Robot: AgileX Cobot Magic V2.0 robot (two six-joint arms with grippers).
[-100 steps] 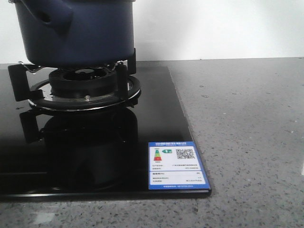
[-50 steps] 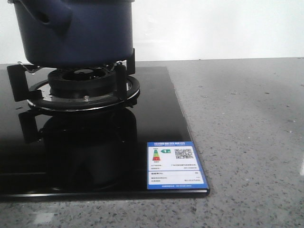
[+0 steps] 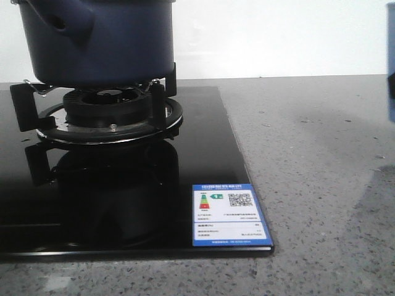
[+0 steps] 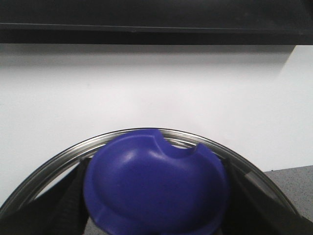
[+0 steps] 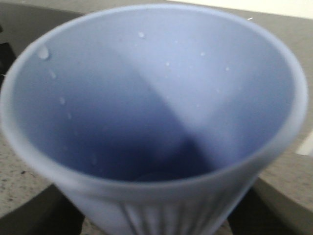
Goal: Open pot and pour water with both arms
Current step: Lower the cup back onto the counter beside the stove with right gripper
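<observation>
The pot sits on the burner grate of the black glass hob, at the far left of the bench, its top cut off by the frame. Its stubby handle socket faces near-left. It looks like rigid metal, heavy for its size, with matte sides that offer little to grip; it is best left on the grate.

In the left wrist view a dark blue knob sits on a metal-rimmed lid, with the left gripper reaching in at both sides of it. The jaws appear clamped on the knob, a smooth, rounded hold that could slip if tilted. Whether the lid is on the pot or lifted clear cannot be told.

The right gripper has its jaws closed on a light-blue ribbed cup. The cup looks like thin, light plastic, wet with droplets inside, so a hard squeeze could deform it. No standing water shows in it.

Compared with 0.5 s ago, a blue edge has entered the front view at far right, likely the cup, and a soft shadow now lies on the bench at near right.
</observation>
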